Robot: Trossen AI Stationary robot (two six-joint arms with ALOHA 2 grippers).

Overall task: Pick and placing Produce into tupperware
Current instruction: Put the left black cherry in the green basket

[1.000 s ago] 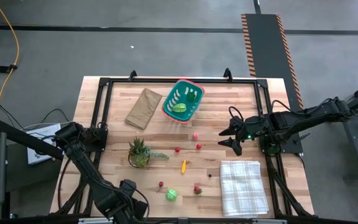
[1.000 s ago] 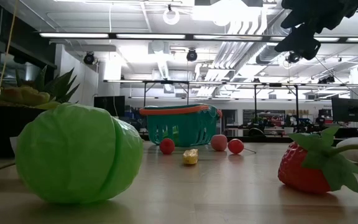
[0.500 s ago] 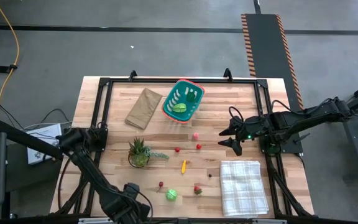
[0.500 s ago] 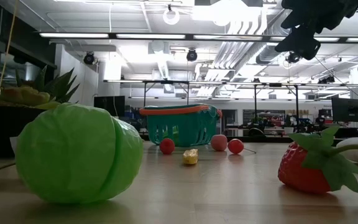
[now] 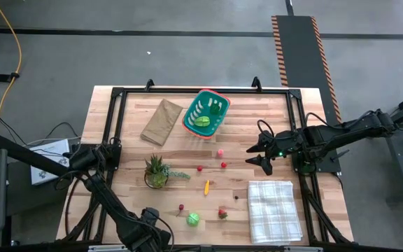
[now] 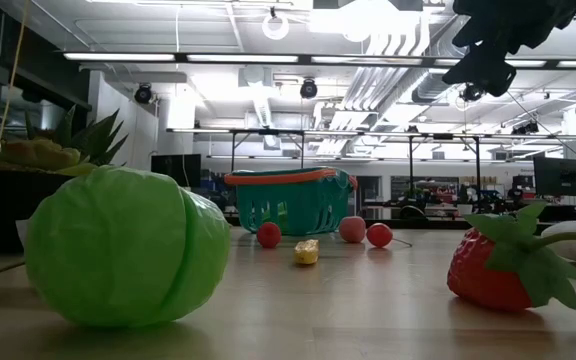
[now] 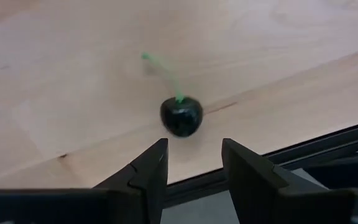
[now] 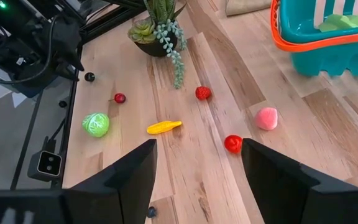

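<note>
**Left arm lines up on a dark cherry at the table's near edge**

Nearest the front edge of the table (image 5: 128, 133), well away from the basket (image 5: 206, 113), the left gripper (image 7: 194, 163) hangs low with its fingers apart and nothing between them. Just ahead of them lies a dark cherry (image 7: 181, 116) with a green stem, close to the table's metal rim. The step in hand looks like an approach to this cherry; the next move calls for easing forward until the fruit sits between the fingers, then closing gently, since a round piece could roll off the edge.

Farther in toward the basket, the rest of the produce is scattered on the wood: a green cabbage (image 5: 193, 220), a strawberry (image 5: 222, 213), a small red cherry (image 5: 181, 207), a yellow pepper (image 5: 206, 186), two red berries (image 5: 223, 165) and a pink peach (image 5: 220, 152). A potted plant (image 5: 156, 171) stands to one side of them, a checked cloth (image 5: 274, 210) to the other.

The right gripper (image 5: 259, 153) waits beside the peach, fingers apart and empty.

Farthest off, the basket holds green pieces (image 5: 202, 121); how many, I cannot tell. A paper bag (image 5: 161, 120) lies just beside it.
</note>
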